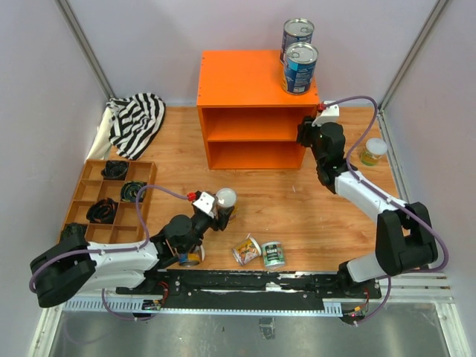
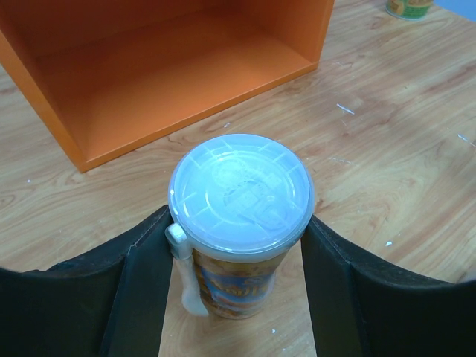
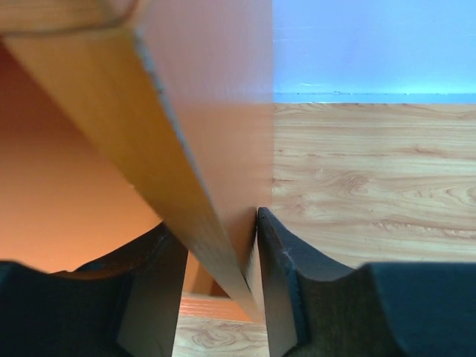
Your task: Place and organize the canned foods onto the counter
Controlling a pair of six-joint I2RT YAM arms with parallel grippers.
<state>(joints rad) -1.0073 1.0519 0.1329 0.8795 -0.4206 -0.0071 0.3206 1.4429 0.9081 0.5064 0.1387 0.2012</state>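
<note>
Left gripper (image 2: 238, 223) is clamped on the tall can (image 2: 239, 195). The can is upright on the table (image 1: 297, 216), white lid up, with both fingers (image 2: 145, 286) pressed to its sides just under the lid. It stands in front of the counter (image 1: 238, 74), toward the left end of the open face and apart from it.

Right gripper (image 3: 217, 223) is at the counter's right side wall, jaws straddling the wall's front edge. The outer finger (image 3: 297, 282) is against the outside face. Can't tell if the inner pad touches, so can't tell whether it's clamped or loose.

Two blue cans (image 1: 300, 68) stand on the counter top at the right edge, one behind the other.

On the table near the arm bases:
- tipped can (image 1: 247, 249), lying on its side
- green can (image 1: 273, 254), lying on its side just beside it
- half-hidden can (image 1: 190, 258), partly under the left arm (image 1: 126, 256)

Small can (image 1: 374, 151) stands at the table's right edge, right of the right gripper.
</note>
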